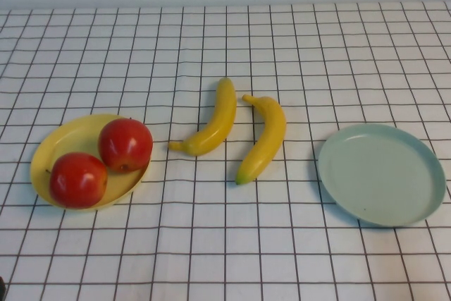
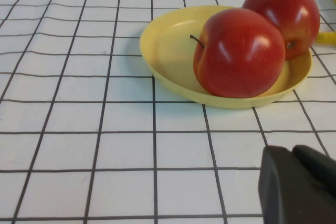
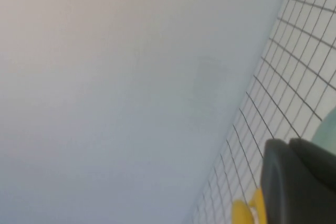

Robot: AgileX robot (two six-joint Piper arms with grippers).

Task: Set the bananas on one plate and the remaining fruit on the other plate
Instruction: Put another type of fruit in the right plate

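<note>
On the left, the shallow round yellow plastic plate (image 1: 49, 147) is sitting with both glossy red apples (image 1: 125, 144) already in it, the pair touching each other. The left gripper (image 2: 299, 184) is hanging just short of that plate, off the high view entirely; only a dark corner of it is showing in its own wrist view, but it is shut and carries nothing.

Mid-table, the two smooth curved yellow toy bananas (image 1: 211, 122) are lying side by side on the checked tablecloth (image 1: 225, 244), close but apart. They are looking light, stiff and slippery; I'd be pinching one across its thick middle.

On the right, the pale blue-green round plastic plate (image 1: 380, 173) is waiting empty. The right gripper (image 3: 302, 182) is pointing largely at the wall, shut and empty too.
</note>
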